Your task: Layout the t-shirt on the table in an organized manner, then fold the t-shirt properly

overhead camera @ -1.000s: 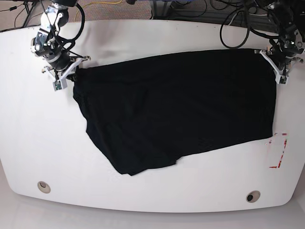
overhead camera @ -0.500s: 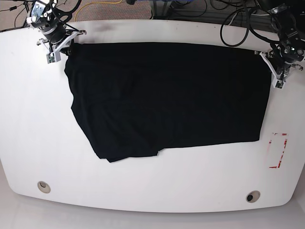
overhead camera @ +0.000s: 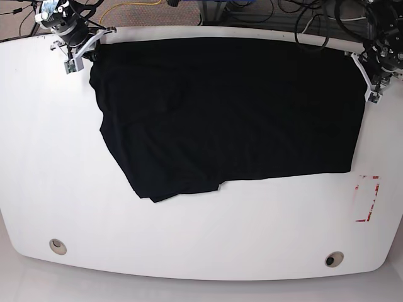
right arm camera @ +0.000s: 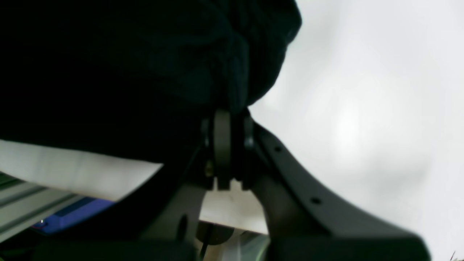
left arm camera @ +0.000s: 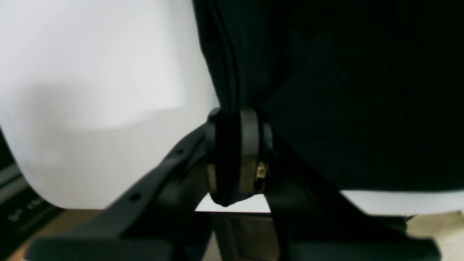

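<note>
The black t-shirt (overhead camera: 227,113) is stretched wide across the far half of the white table (overhead camera: 189,239), its top edge along the table's far rim. No print shows. My right gripper (overhead camera: 88,51) is shut on the shirt's far left corner; the right wrist view shows its fingers (right arm camera: 222,145) pinching bunched cloth (right arm camera: 127,72). At the far right corner my left gripper (overhead camera: 364,66) is shut on the shirt's edge, and its pads (left arm camera: 237,152) clamp a dark fold of the cloth (left arm camera: 344,90). The shirt's lower left hem hangs in an uneven point.
Two round grommet holes (overhead camera: 58,246) (overhead camera: 333,259) sit near the table's front edge. A red tape rectangle (overhead camera: 368,198) marks the right side. Cables and floor lie beyond the far edge.
Both grippers have pulled the shirt toward the table's far edge. The cloth has slid back and spread wider, and its top edge now lies along the far rim.
</note>
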`<state>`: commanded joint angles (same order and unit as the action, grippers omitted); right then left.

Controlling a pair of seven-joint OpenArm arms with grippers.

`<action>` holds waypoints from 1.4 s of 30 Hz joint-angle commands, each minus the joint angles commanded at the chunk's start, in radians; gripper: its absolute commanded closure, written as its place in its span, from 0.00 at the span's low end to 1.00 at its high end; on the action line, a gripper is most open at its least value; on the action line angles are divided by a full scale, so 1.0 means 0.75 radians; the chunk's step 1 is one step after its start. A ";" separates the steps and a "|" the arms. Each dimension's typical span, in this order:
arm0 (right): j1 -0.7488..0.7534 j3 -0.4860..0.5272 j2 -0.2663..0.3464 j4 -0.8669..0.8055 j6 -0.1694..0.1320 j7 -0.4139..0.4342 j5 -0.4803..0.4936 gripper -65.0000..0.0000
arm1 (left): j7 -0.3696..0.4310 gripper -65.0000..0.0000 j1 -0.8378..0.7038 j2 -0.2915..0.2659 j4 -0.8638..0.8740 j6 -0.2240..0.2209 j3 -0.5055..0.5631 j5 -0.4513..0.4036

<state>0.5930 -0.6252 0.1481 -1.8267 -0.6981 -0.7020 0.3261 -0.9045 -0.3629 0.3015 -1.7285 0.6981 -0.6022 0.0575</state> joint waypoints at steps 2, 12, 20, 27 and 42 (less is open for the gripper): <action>0.000 0.000 0.000 -0.008 0.000 0.000 0.000 0.96 | 0.000 0.83 0.000 0.000 0.000 0.000 0.000 0.000; 0.004 0.000 0.000 -0.076 0.000 0.000 0.000 0.49 | -0.037 0.40 0.004 0.004 0.000 0.000 -0.004 0.000; 0.035 0.000 0.000 -0.184 0.000 0.000 0.000 0.16 | -0.082 0.36 0.006 0.023 -0.110 0.000 -0.004 0.000; -0.014 0.002 0.000 -0.215 0.000 0.000 0.000 0.16 | -0.149 0.36 0.061 0.027 -0.233 0.000 -0.004 0.002; -0.466 0.012 0.010 -0.051 0.000 -0.059 -0.016 0.16 | -0.162 0.37 0.442 0.014 -0.209 0.000 0.000 -0.008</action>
<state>0.2432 -0.6160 0.1557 -1.8650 -0.6981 -0.7465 0.3138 -1.0257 -0.0315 0.3122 -1.8850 0.6981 -0.6022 0.0514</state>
